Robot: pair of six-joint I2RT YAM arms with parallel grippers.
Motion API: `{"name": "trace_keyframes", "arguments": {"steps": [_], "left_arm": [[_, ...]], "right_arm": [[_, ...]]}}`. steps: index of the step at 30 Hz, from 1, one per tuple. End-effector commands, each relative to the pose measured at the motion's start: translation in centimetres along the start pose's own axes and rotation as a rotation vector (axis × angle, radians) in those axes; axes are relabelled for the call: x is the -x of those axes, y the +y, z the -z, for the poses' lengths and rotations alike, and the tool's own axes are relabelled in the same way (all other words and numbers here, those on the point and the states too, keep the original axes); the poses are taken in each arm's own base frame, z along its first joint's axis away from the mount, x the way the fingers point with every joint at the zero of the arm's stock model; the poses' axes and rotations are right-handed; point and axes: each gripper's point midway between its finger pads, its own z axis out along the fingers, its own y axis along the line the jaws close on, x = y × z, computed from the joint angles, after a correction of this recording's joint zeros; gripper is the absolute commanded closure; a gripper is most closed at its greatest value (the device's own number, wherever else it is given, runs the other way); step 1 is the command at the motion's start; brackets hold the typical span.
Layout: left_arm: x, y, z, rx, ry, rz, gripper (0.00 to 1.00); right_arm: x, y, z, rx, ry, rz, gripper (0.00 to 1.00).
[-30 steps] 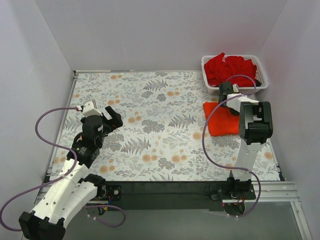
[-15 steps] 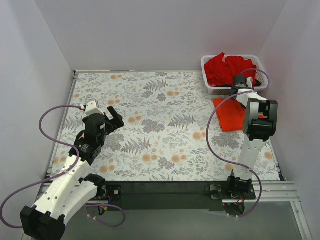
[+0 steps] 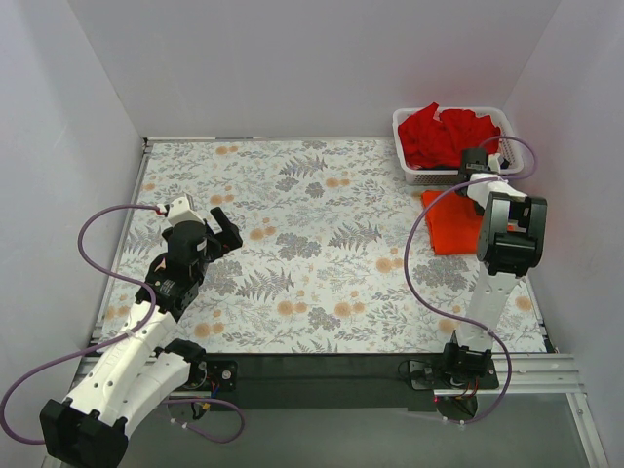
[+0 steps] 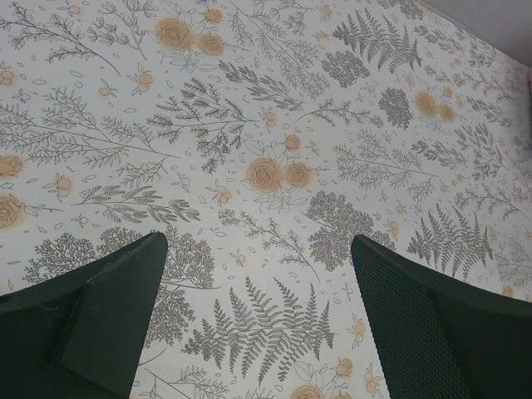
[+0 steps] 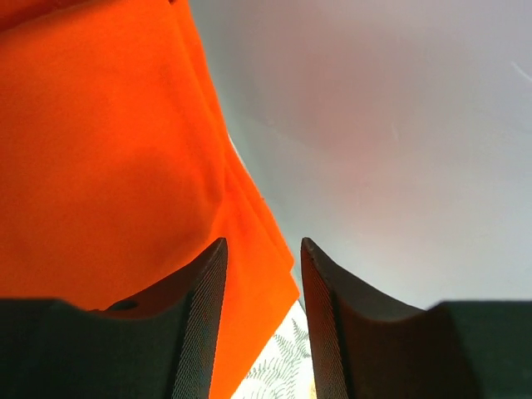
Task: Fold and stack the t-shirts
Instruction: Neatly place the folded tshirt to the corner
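Note:
A folded bright orange-red t-shirt (image 3: 448, 224) lies on the table at the right, just in front of the basket. My right gripper (image 3: 475, 168) is at its far right edge, close to the side wall. In the right wrist view the right gripper (image 5: 263, 243) is open, and the shirt's (image 5: 108, 150) edge hangs in the gap, apart from the right finger (image 5: 332, 291). Deeper red t-shirts (image 3: 447, 135) are heaped in the basket. My left gripper (image 3: 220, 224) hovers over the left of the table, and in its own view the left gripper (image 4: 258, 239) is open and holds nothing.
The white mesh basket (image 3: 429, 176) stands at the back right corner. The right wall (image 5: 382, 125) is very near the right gripper. A floral cloth (image 4: 274, 125) covers the table.
My right gripper carried the orange-red shirt back and to the right, toward the wall and basket, and its jaws have parted. The left arm shifted only slightly.

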Motion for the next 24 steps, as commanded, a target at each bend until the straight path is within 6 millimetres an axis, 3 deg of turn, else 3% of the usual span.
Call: {"name": "trace_keyframes", "arguments": {"steps": [1,5,6,7,11,18,24], "left_arm": [[-0.1,-0.1,0.1,-0.003,0.004,-0.012,0.07],[-0.1,0.0,0.1,-0.002,0.002,-0.012,0.07],[-0.2,0.0,0.0,-0.003,0.004,-0.012,0.08],[-0.2,0.0,0.0,-0.003,0.006,-0.013,0.07],[-0.3,-0.1,0.0,-0.009,0.012,-0.012,0.07],[-0.3,-0.2,0.1,-0.013,0.011,-0.012,0.08],[-0.3,-0.2,0.1,-0.016,0.011,-0.012,0.08]], "right_arm": [[3.2,-1.9,3.7,0.024,-0.093,-0.130,0.52],[2.6,1.2,6.9,0.139,-0.134,-0.116,0.48],[2.9,2.5,8.7,0.181,-0.168,-0.113,0.45],[2.6,3.3,9.4,0.208,-0.169,-0.110,0.43],[0.9,9.1,13.2,0.448,-0.178,-0.079,0.40],[-1.5,13.5,14.5,0.500,-0.139,0.008,0.41],[-2.6,14.9,14.2,0.476,-0.117,0.070,0.44]]}}
